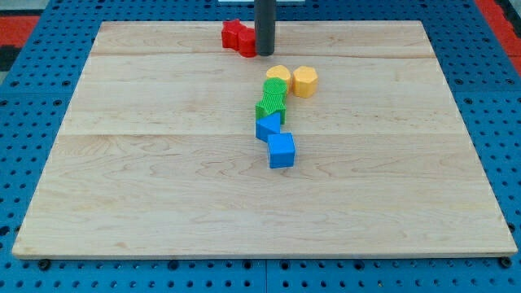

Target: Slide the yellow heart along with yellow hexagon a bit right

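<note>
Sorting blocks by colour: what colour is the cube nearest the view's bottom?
Blue cube, shown in the camera view.

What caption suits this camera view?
My tip beside the red block, above the yellow heart and yellow hexagon.

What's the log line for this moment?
my tip: beside red block | yellow heart touching yellow hexagon | push: not begun

The dark rod is cut off by the view's top edge, so only its lower length shows, down to my tip (264, 54). It stands in front of the red block (237, 37) and hides that block's right side, so the red shape cannot be told. The yellow heart's lower part is covered by the green block (271, 101) (shape unclear), whose lower part is hidden by one blue block (266, 127), shape likewise unclear.
</note>
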Tool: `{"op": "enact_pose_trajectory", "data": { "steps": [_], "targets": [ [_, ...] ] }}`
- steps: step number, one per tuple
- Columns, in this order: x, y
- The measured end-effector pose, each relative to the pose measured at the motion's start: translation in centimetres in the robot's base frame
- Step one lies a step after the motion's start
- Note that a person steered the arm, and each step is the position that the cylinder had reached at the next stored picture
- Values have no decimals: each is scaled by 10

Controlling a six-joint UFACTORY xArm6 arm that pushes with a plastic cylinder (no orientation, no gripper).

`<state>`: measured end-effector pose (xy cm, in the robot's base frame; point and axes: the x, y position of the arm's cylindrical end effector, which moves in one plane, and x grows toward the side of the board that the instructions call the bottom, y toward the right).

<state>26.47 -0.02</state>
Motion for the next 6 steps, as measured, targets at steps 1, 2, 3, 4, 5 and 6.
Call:
{"op": "enact_pose_trajectory", "data": {
  "steps": [1, 2, 3, 4, 5, 6],
  "targets": [
    [3, -2],
    [24, -23],
    [56, -31],
    [67, 3],
    [67, 60],
    [72, 70]
  ]
}}
